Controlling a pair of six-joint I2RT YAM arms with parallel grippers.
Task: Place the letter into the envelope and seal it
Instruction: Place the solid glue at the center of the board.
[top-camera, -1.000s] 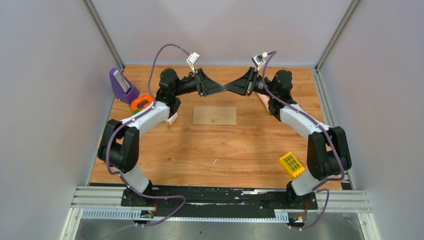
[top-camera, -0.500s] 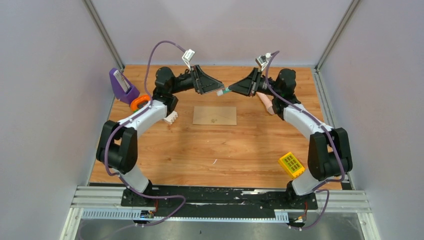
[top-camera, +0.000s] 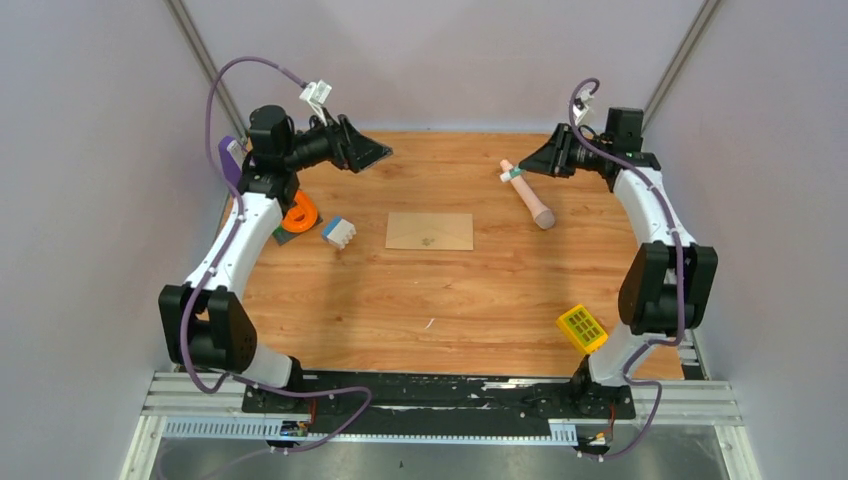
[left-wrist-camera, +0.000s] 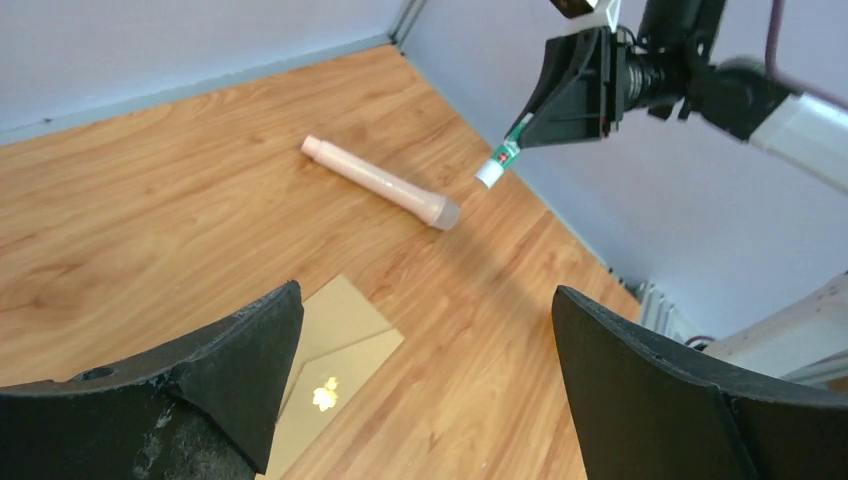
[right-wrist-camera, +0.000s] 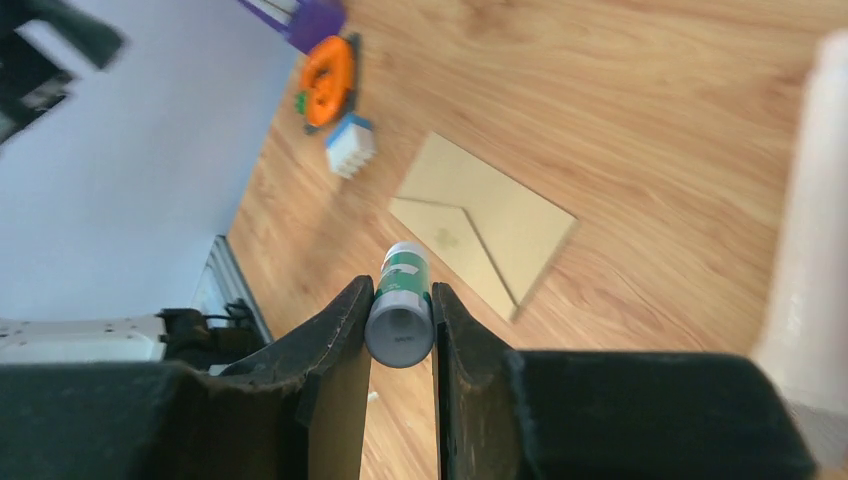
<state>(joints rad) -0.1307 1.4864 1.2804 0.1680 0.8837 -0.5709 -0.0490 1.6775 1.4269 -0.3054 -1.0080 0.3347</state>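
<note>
The tan envelope (top-camera: 430, 231) lies flat mid-table with its pointed flap folded down. It also shows in the left wrist view (left-wrist-camera: 340, 345) and the right wrist view (right-wrist-camera: 480, 225). The letter is not visible in any view. My right gripper (top-camera: 522, 172) is raised at the back right, shut on a green-and-white glue stick (right-wrist-camera: 402, 300) that points toward the table centre (top-camera: 511, 177). My left gripper (top-camera: 375, 154) is raised at the back left, open and empty (left-wrist-camera: 425, 295), well above and left of the envelope.
A pale pink cylinder (top-camera: 528, 195) lies right of the envelope, below the right gripper. An orange tape roll (top-camera: 298, 213), a blue-and-white block (top-camera: 339, 232) and a purple holder (top-camera: 235, 165) are at the left. A yellow block (top-camera: 583, 330) sits at the front right.
Both arms have swung apart from tip to tip above the envelope, out toward the side walls. The glue stick stayed in the right gripper. The envelope has not moved.
</note>
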